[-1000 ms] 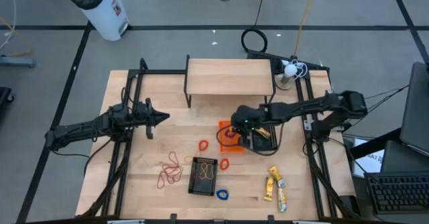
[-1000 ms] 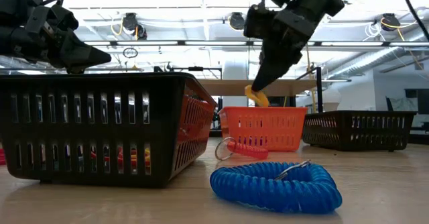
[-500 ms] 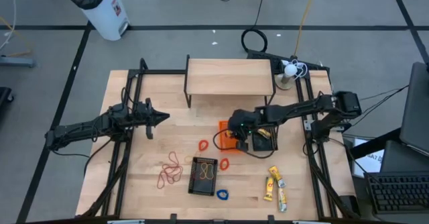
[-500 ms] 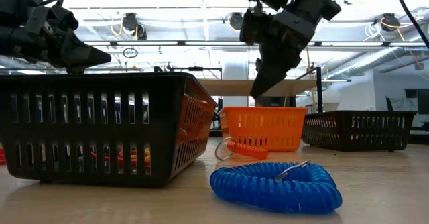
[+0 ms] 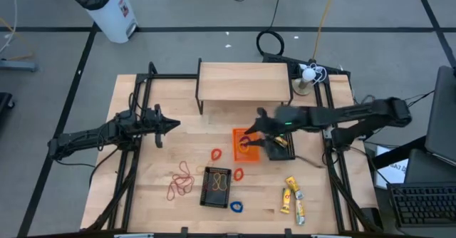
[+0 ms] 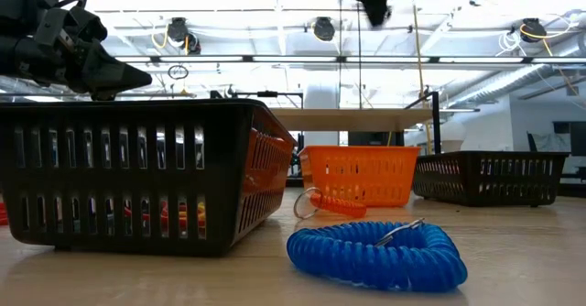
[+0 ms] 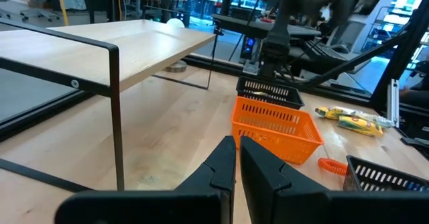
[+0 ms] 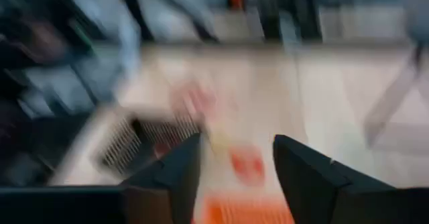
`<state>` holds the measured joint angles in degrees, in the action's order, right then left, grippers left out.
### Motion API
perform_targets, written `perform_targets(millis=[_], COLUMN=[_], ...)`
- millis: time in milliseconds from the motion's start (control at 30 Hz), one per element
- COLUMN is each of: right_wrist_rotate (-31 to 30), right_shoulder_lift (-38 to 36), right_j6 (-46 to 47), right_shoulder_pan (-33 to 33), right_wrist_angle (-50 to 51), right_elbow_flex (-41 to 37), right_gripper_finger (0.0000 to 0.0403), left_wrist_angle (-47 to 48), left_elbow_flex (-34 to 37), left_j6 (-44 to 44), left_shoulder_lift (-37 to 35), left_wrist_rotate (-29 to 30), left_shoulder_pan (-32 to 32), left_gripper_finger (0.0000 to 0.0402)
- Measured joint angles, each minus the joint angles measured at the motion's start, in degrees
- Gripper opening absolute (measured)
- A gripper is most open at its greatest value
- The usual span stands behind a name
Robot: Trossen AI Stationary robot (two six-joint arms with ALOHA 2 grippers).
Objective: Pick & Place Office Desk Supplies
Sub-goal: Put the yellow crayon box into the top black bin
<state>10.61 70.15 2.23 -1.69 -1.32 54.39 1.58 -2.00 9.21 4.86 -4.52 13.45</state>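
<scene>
Our right gripper [image 5: 262, 117] hangs half open above the orange basket [image 5: 244, 145]; we should lift straight up, clear of its rim.

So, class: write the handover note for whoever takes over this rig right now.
Right gripper: fingers open, empty, over the small orange plastic basket.
Left gripper: shut, empty, waiting at the table's left.
Done: some items lie in the orange basket and the black slatted basket.
Left: red rubber-band loops, blue coiled ring, yellow stick packets on the wooden table.
</scene>
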Motion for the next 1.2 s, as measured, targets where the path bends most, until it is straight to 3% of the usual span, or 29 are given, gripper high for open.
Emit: perform_targets(millis=[100, 233, 300, 667, 800, 1200], right_wrist_rotate=[0.0, -0.4, -0.3, 0.5, -0.4, -1.7], right_shoulder_lift=[-8.7, -20.2, -25.1, -44.2, -49.7, -57.6], right_j6=[-0.4, -0.5, -0.4, -0.2, -1.0, -1.1], right_shoulder_pan=[0.2, 2.0, 3.0, 5.1, 5.1, 5.1], right_wrist_angle=[-9.9, -16.9, -19.6, -19.1, -12.8, -0.5], right_elbow_flex=[-6.6, -15.6, -19.3, -29.3, -30.0, -30.1], right_gripper_finger=[0.0122, 0.0035, 0.0010, 0.0001, 0.0001, 0.0000], left_wrist_angle=[0.0, 0.0, 0.0, 0.0, 0.0, 0.0], left_elbow_flex=[0.0, 0.0, 0.0, 0.0, 0.0, 0.0], left_j6=[-0.1, -0.4, -0.5, -1.1, -1.2, -1.2], left_shoulder_lift=[0.0, 0.0, 0.0, 0.0, 0.0, 0.0], left_wrist_rotate=[0.0, 0.0, 0.0, 0.1, 0.1, 0.1], left_shoulder_pan=[0.0, 0.0, 0.0, 0.0, 0.0, 0.0], left_gripper_finger=[0.0021, 0.0021, 0.0021, 0.0021, 0.0021, 0.0021])
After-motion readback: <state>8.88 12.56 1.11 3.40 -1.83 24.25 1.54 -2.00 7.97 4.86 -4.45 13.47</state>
